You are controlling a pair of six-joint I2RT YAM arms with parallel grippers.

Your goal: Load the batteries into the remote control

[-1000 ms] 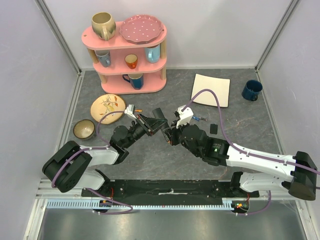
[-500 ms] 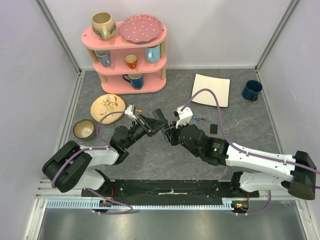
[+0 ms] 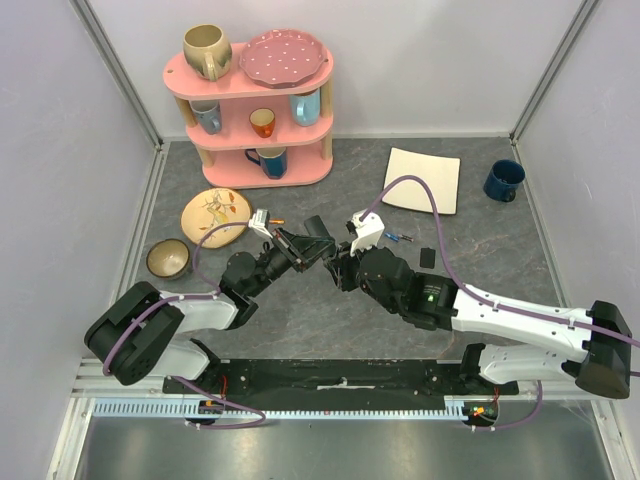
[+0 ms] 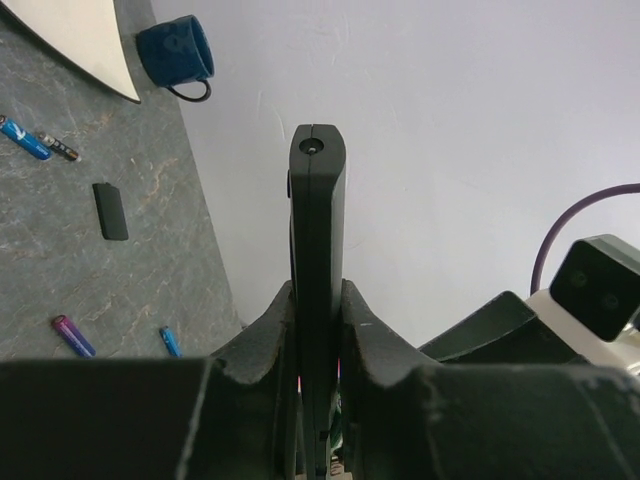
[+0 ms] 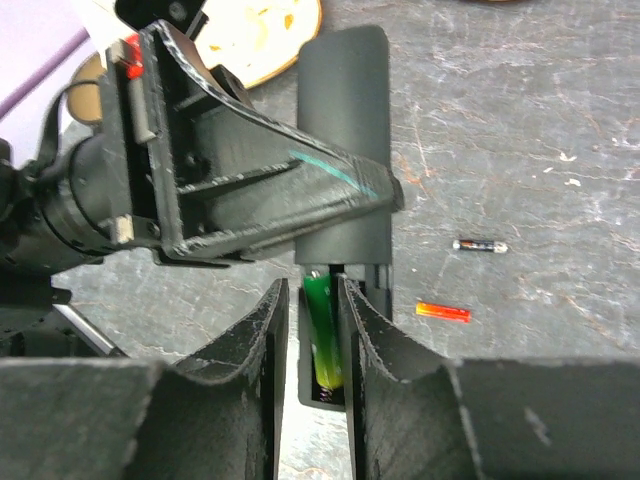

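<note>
Writing: print on loose batteries (image 4: 25, 138) too small to read
Left gripper (image 4: 318, 300): clamped on remote control (image 4: 318, 200)
Right gripper (image 5: 314, 290): slightly parted around green battery (image 5: 320, 330) in remote control

The right gripper (image 5: 314, 300), shut a second ago, now stands slightly parted either side of the green battery (image 5: 322, 335) in the compartment of the remote control (image 5: 345, 100)

One remote control (image 4: 318, 250), one shelf (image 3: 240, 140), one bowl (image 3: 167, 258), six mugs (image 3: 503, 180).

place: robot lab test cell | evidence: white panel walls (image 3: 430, 60), aluminium frame posts (image 3: 117, 70), bolted arm rail (image 3: 340, 380)
</note>
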